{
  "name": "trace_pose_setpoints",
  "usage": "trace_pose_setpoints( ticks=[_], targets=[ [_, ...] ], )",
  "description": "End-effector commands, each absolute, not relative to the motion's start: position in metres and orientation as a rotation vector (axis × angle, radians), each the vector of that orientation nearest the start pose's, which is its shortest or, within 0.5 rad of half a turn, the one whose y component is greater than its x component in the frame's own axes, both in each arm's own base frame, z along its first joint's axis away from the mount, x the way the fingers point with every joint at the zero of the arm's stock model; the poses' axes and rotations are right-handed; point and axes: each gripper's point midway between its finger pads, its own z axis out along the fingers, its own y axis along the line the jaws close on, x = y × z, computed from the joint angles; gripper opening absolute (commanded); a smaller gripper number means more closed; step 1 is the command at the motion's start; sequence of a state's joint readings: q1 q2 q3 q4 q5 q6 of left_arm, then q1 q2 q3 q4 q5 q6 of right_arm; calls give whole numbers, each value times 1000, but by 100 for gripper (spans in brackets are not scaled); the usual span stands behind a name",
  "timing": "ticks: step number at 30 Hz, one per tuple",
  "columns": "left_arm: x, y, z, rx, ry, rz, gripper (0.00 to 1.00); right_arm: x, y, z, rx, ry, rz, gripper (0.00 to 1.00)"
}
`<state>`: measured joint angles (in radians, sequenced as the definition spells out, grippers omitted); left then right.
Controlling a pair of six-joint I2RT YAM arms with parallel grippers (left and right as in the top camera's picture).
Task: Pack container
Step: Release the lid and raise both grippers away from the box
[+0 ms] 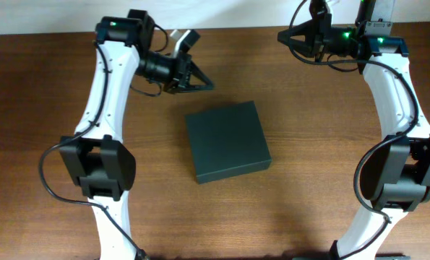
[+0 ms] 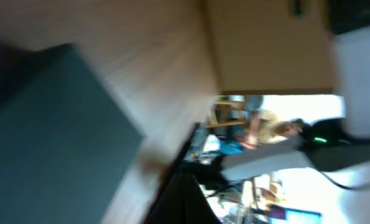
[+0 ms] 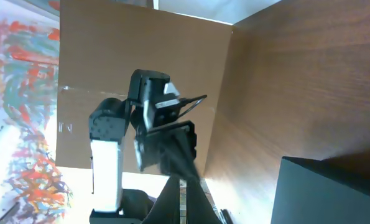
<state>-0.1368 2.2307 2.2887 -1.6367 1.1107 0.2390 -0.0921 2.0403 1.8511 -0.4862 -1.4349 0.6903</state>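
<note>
The left arm looked to be in mid-move rather than at a pause. Both arms stood off from the container (image 1: 228,142), which sat flat on the desk (image 1: 308,209) with its lid (image 1: 222,130) down and no gap showing at any edge. The left gripper (image 1: 209,85) was shut, its fingers drawn to a single point with nothing between them. The right gripper (image 1: 282,35) was shut and empty as well.

The container lay just ahead of the left gripper's tips and a little to one side, near but not touching. From the right gripper it was well apart, off to the side its tips pointed toward. The left wrist view was badly blurred and gave a dark slab, the container (image 2: 48,143), close beside the gripper. In the right wrist view only one corner of the container (image 3: 334,193) came into the frame, beside and beyond that gripper's closed fingers.

No loose item to be packed lay anywhere on the desk in view, and whether anything was inside the container could not be told. My reading was that the job sat at one of its ends, either not yet begun or all but done, and the pictures did not settle which.

If work remained, the next move would likely fall to the left gripper, being the nearer. It would have to part its fingers, come down to the lid's free edge and catch it without shoving the light container across the desk. Which edge was hinged could not be made out, so that would need finding first.
</note>
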Motion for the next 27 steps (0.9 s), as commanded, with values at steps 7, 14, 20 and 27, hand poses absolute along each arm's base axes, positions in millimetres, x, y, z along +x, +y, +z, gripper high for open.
trace_pose_setpoints(
  ticks=[7,14,20,27],
  targets=[
    [406,-129,199,285,2979,-725,2,476,114,282,55,2256,1593,9],
    [429,-93,247,212,2781,-363,4,409,3,199,419,2904,393,12],
    [428,-67,260,171,2756,-154,10,368,-30,189,483,3066,64,15],
    [417,-48,254,84,2814,-20,12,342,-30,196,470,3146,-14,14]
  ],
)
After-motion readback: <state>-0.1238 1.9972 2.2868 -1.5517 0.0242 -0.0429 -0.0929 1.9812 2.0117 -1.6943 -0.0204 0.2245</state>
